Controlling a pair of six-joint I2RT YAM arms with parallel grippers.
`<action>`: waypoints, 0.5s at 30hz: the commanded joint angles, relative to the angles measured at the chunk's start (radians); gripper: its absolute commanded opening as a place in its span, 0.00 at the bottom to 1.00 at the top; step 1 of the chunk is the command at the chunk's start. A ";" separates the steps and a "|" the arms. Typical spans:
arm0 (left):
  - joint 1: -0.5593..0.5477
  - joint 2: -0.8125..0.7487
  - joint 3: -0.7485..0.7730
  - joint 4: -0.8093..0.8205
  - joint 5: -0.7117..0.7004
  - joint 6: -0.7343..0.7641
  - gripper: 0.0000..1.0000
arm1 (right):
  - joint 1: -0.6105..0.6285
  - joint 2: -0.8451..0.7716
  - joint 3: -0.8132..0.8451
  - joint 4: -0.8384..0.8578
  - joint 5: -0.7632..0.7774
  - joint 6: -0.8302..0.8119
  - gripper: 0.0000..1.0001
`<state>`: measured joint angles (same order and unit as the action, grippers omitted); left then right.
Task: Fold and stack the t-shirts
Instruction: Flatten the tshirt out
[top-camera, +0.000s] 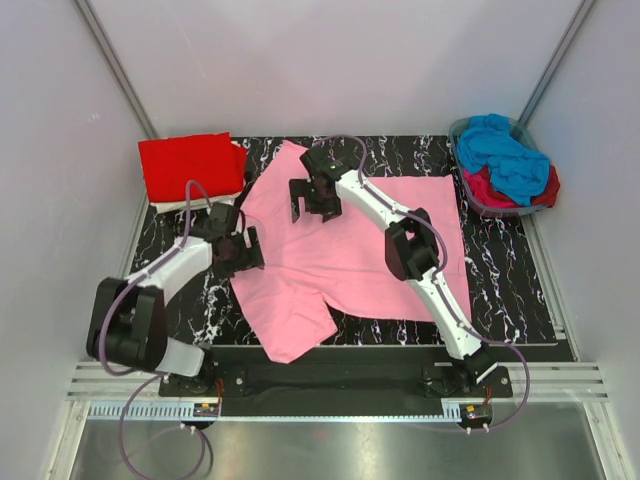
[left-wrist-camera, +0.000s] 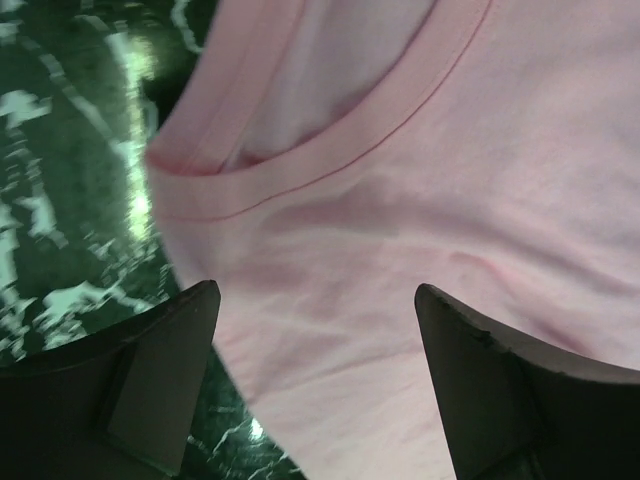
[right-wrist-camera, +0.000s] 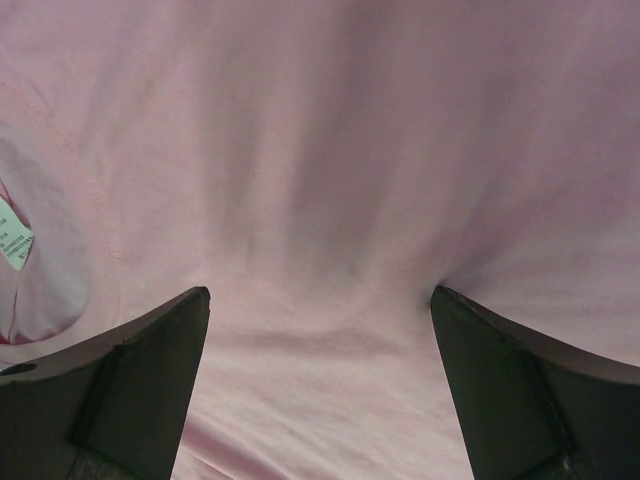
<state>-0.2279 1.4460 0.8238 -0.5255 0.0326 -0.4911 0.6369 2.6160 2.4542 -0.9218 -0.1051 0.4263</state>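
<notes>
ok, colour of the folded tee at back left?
Red. The folded tee shows best in the top view.

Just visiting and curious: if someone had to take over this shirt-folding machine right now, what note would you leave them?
Left gripper: open, empty, over the collar edge of the light pink cloth t-shirt.
Right gripper: open, empty, over the same shirt, near its white neck label.
The pink shirt lies spread out, not folded, on the black marbled table.
Done: a folded red t-shirt sits on a white one at the far left corner.
Left: the pink shirt, then the bright blue t-shirt and magenta one in the grey-rimmed plastic basket.
</notes>
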 joint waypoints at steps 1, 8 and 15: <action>0.016 -0.098 0.036 -0.086 -0.112 0.014 0.85 | 0.020 0.052 0.037 -0.037 -0.050 0.005 1.00; -0.056 -0.298 0.161 -0.281 -0.183 0.011 0.86 | -0.032 -0.086 0.126 -0.129 0.011 -0.044 1.00; -0.309 -0.492 0.109 -0.476 -0.175 -0.176 0.86 | -0.054 -0.416 -0.122 -0.135 0.194 -0.049 1.00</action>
<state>-0.4442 1.0149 0.9779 -0.8711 -0.1287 -0.5640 0.5926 2.4607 2.4306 -1.0439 -0.0315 0.3927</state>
